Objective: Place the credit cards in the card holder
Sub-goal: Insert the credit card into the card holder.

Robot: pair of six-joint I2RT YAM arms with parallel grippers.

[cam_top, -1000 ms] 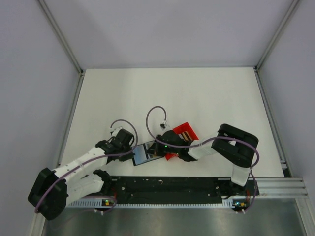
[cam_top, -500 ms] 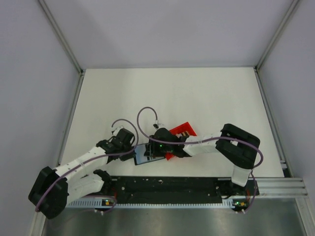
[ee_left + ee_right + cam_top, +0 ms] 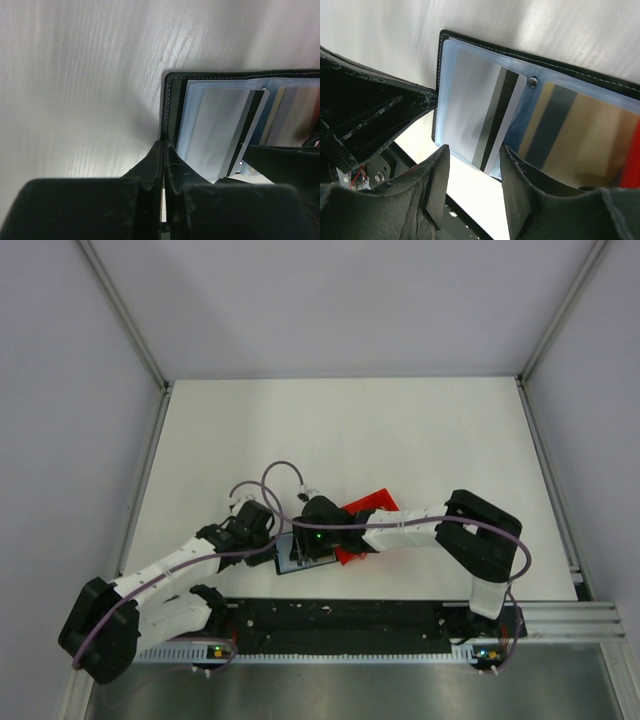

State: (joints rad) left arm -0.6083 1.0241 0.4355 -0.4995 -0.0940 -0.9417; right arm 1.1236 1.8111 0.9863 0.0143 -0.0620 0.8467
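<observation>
Left gripper [image 3: 163,147]: fingers pressed together on the black edge of the opened card holder [image 3: 174,100], which lies to its right. Right gripper [image 3: 475,154]: fingers parted astride the near end of a pale striped card [image 3: 470,100] on the holder's blue-grey face; we cannot tell whether they grip it. Tan card [image 3: 570,135] pocketed to its right; red tray [image 3: 372,502] further right.

A red tray [image 3: 374,502] lies on the white table [image 3: 400,430].

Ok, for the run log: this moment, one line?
left gripper: shut on holder | right gripper: astride card, grip unclear | card: on holder
</observation>
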